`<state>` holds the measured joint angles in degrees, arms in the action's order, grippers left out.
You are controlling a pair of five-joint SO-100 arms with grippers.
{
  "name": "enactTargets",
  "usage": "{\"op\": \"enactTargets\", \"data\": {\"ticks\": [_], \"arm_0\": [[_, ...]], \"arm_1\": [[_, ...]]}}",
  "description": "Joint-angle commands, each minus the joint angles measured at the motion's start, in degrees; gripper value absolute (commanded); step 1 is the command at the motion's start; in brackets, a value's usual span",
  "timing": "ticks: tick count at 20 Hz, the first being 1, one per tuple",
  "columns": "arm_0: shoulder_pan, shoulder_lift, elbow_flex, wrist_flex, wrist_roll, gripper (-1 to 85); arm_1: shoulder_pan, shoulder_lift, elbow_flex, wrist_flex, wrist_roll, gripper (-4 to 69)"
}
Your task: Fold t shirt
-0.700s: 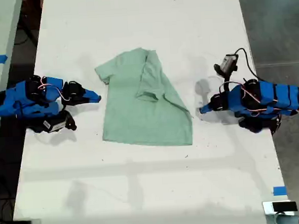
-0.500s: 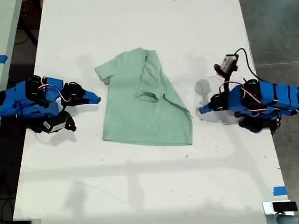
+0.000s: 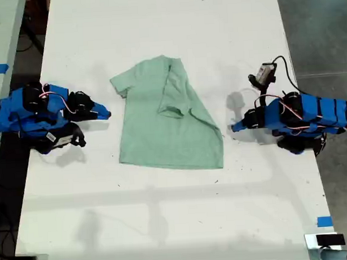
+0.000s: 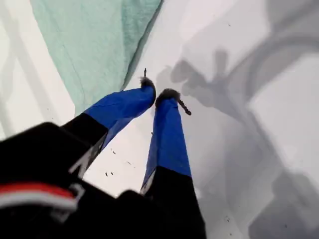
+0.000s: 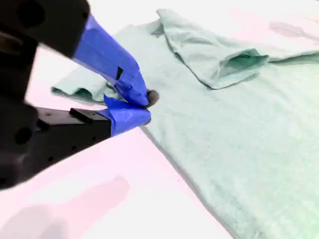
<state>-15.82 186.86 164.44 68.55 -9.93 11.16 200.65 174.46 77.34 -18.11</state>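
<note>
The pale mint-green t shirt (image 3: 161,128) lies flat on the white table (image 3: 167,213), with the sleeve side toward the exterior view's right folded over onto its body. My first gripper (image 3: 235,127) rests on the table at the exterior view's right, shut and empty, just off the shirt's hem corner (image 4: 94,45). In its own view the first gripper (image 4: 158,93) has its blue tips together on bare table. My second gripper (image 3: 106,115) sits at the exterior view's left, shut with nothing held. The second gripper (image 5: 142,102) hovers beside the shirt (image 5: 234,129) near a spread sleeve.
The table's side edges run close behind both arm bases, with dark floor beyond at the exterior view's right. Blue tape marks (image 3: 324,221) sit near the table's front corner at the exterior view's right. A small camera (image 3: 266,72) with a cable juts from the first arm.
The second arm has drawn back a little toward the exterior view's left, away from the shirt. The first arm and the shirt have not moved.
</note>
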Motion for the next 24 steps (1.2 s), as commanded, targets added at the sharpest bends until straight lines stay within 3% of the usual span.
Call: {"op": "enactTargets", "data": {"ticks": [1,4,8,12,17,24], "arm_0": [[-6.68,-21.09,-26.19,7.73,5.36,-0.2],[-22.24,-34.72,-43.95,14.41,20.21,-0.2],[-34.8,-60.47,-55.9,11.87,33.57,-0.1],[-40.43,-80.77,-68.47,10.63,45.44,16.6],[-42.71,-93.16,-70.05,7.91,48.96,18.0],[-43.33,-105.03,-67.06,3.25,48.6,15.3]], "arm_1": [[0.26,0.44,2.9,-0.26,0.18,4.5],[0.26,0.44,2.9,-0.26,-0.26,4.6],[0.35,0.44,2.9,-0.44,-0.7,4.6],[0.35,0.44,2.9,-0.44,-0.97,4.5],[0.44,0.44,2.9,-0.44,-1.32,4.2],[0.35,0.44,2.9,-0.53,-1.76,4.2]]}}
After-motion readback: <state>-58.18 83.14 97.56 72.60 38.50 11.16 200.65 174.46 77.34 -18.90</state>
